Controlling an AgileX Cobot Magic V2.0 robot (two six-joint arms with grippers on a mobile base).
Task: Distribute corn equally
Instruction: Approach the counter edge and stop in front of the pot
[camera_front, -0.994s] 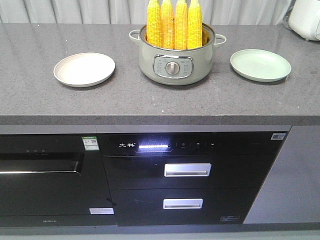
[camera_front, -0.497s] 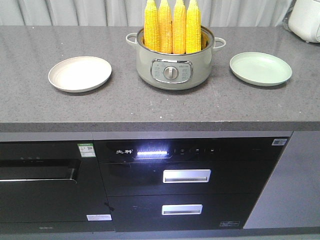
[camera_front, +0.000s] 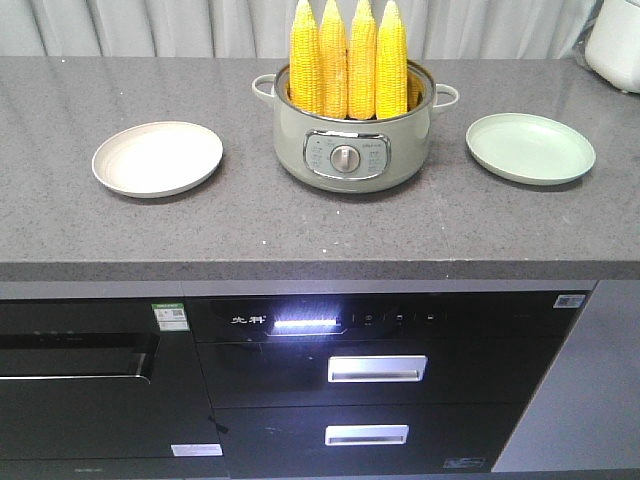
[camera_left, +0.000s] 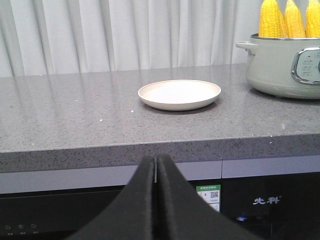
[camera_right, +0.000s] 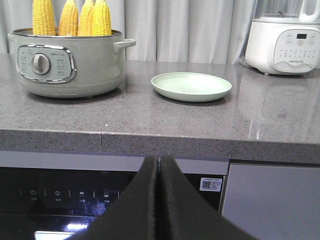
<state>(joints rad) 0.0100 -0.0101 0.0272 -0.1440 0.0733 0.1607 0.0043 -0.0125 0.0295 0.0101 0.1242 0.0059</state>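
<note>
Since half a second ago our front view has slid, so everything sits slightly lower; nothing on the speckled grey worktop (camera_front: 250, 225) has shifted. The knobbly yellow corn (camera_front: 348, 62) stands upright in the round pot (camera_front: 350, 160), midway between a beige plate (camera_front: 157, 158) and a green plate (camera_front: 530, 148), each well apart from it. Our left hand (camera_left: 156, 165) and right hand (camera_right: 159, 162) point level, just above worktop height, fingers pressed together.

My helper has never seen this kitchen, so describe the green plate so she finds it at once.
On the grey counter a pot of upright corn stands in the middle. The green plate lies empty to the pot's right in the front view, near a white appliance. The other plate, left of the pot, is cream, not mint.
</note>
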